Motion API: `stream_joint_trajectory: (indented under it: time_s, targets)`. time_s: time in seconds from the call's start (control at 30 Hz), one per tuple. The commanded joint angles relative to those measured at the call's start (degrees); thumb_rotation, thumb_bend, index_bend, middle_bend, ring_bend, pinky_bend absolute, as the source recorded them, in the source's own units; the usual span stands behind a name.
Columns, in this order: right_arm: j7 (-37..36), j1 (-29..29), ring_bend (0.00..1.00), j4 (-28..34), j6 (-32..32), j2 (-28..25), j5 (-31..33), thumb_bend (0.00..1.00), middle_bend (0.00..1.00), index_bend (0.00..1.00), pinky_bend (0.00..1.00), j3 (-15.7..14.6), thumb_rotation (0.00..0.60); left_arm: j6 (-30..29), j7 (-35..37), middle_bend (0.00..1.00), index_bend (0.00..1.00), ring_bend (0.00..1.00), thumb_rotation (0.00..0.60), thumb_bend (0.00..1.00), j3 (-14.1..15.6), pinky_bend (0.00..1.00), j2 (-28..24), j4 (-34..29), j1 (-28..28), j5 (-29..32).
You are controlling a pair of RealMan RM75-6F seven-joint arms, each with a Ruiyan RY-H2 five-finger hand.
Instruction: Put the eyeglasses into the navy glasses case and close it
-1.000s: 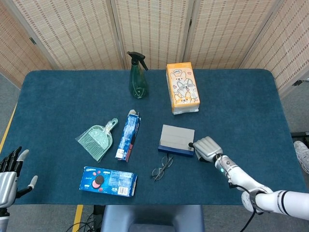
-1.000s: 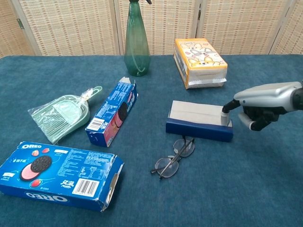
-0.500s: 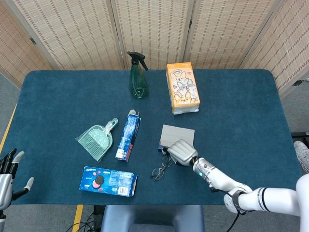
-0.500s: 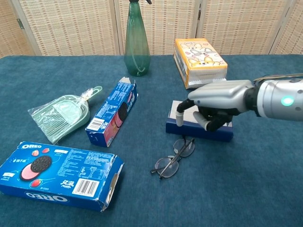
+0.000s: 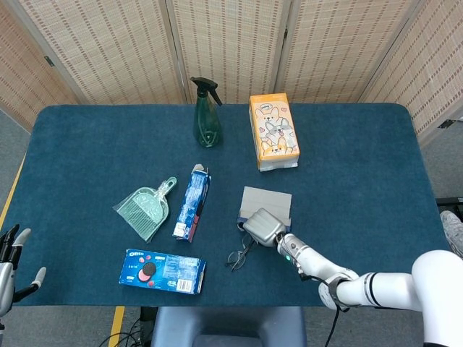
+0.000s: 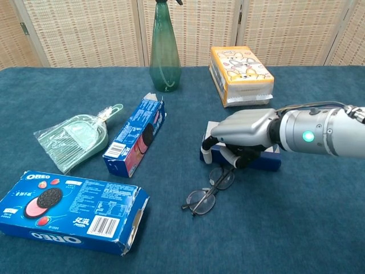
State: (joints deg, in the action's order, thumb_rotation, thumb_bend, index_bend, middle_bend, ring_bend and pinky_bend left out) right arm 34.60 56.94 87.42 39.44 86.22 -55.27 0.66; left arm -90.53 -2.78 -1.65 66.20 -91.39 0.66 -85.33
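The table, covered in dark blue cloth, is carrying everything. Your right arm is reaching in from 4 o'clock, its green indicator glowing.

Your right hand is hovering over the near left corner of the navy glasses case, fingers curled downward toward the case's front edge; it is holding nothing that you can make out, and whether the fingertips are touching the case cannot be told. The case is sitting near table centre, lid open, grey inside showing.

The eyeglasses are lying on the cloth just at 7 o'clock of the case, outside it, folded arms angled toward the case.

Your left hand is hanging off the table's edge at 8 o'clock, fingers spread, holding nothing.

Also lying about: orange tissue box at 12 o'clock of the case, green spray bottle at 11, Oreo box at 8, blue upright cookie box and mint dustpan set at 9.
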Motion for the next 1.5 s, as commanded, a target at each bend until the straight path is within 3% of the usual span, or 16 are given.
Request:
stream_joint_trajectory:
  time_s: [0.03,0.47,0.63,0.83,1.0,1.3,1.5]
  targets:
    - [2.37,0.51,1.00,-2.68,2.09,1.26,1.89,0.92,1.00,0.30,1.00,-0.52,0.600,0.09,0.02,0.00,0.10,0.01,0.600,0.36,-0.01,0.14,0.05,0.07,-0.01,0.01]
    - [2.66,0.31,1.00,-9.45,3.10,1.20,11.32,0.92,1.00,0.30,1.00,0.30,0.600,0.54,-0.14,0.00,0.10,0.01,0.600,0.36,-0.08,0.14,0.25,0.11,-0.19,-0.12]
    - [-3.99,-2.85,1.00,-3.60,6.06,-2.71,4.85,0.89,1.00,0.30,1.00,1.37,0.600,0.64,-0.35,0.00,0.10,0.01,0.600,0.36,-0.13,0.14,0.20,-0.01,-0.25,-0.13]
    - [-10.21,-8.68,1.00,3.97,10.74,-10.92,-3.33,0.89,1.00,0.30,1.00,-1.04,0.600,1.10,-0.54,0.00,0.10,0.01,0.600,0.36,-0.18,0.14,0.33,-0.03,-0.55,-0.18]
    - [-12.73,-12.87,1.00,5.44,12.59,-15.02,-4.56,0.89,1.00,0.30,1.00,-3.44,0.600,1.79,-0.81,0.00,0.10,0.01,0.600,0.36,-0.26,0.14,0.70,0.04,-1.02,-0.19]
    - [-15.31,-15.56,1.00,1.32,8.99,-12.63,-5.25,0.89,1.00,0.30,1.00,-5.12,0.600,2.22,-1.75,0.00,0.10,0.01,0.600,0.36,-0.13,0.14,1.13,-0.87,-1.74,-1.17]
    - [-16.96,-15.45,1.00,1.63,7.12,-10.53,-8.06,0.89,1.00,0.30,1.00,-4.41,0.600,1.81,-2.03,0.00,0.10,0.01,0.600,0.36,-0.11,0.14,0.66,-1.31,-1.41,-0.87]
